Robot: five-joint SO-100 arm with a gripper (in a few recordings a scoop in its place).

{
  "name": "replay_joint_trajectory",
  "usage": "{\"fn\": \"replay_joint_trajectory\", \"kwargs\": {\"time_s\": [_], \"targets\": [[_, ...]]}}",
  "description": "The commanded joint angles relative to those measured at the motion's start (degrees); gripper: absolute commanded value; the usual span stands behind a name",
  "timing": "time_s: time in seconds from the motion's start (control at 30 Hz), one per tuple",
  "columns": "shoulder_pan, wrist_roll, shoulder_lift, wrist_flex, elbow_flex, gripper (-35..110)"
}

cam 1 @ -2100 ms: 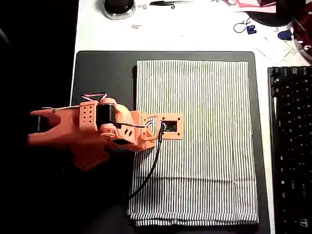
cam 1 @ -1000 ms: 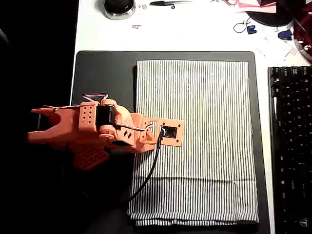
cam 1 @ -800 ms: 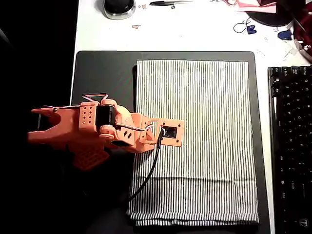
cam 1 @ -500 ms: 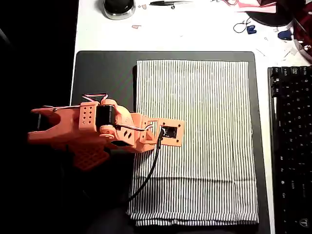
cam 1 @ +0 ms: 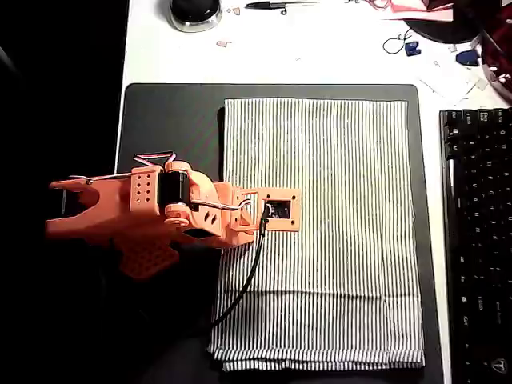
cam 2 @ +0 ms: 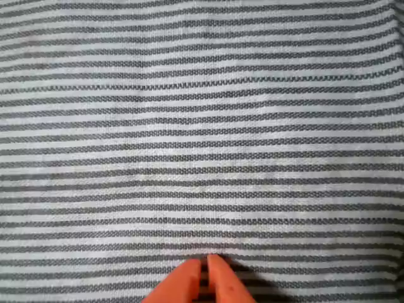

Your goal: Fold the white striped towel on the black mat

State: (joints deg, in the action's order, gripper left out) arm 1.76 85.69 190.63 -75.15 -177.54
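From overhead, the towel (cam 1: 320, 232) lies flat on the mat (cam 1: 172, 120), the orange arm (cam 1: 152, 212) reaching over its left edge. The wrist view adds the gripper (cam 2: 205, 268): jaws nearly together, tips at the cloth, holding nothing visible.

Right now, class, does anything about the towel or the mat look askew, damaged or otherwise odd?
Nothing much. The white striped towel lies flat and square on the black mat, toward its right side, with a doubled edge at its lower left corner. The gripper, fingertips together, sits close over the cloth.
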Motion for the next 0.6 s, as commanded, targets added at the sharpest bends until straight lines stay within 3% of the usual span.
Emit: {"fn": "replay_joint_trajectory", "kwargs": {"time_s": [0.0, 0.57], "targets": [[0.00, 0.26, 0.44, 0.09, -0.88, 0], [0.79, 1.67, -4.22, 7.12, -0.62, 0]]}}
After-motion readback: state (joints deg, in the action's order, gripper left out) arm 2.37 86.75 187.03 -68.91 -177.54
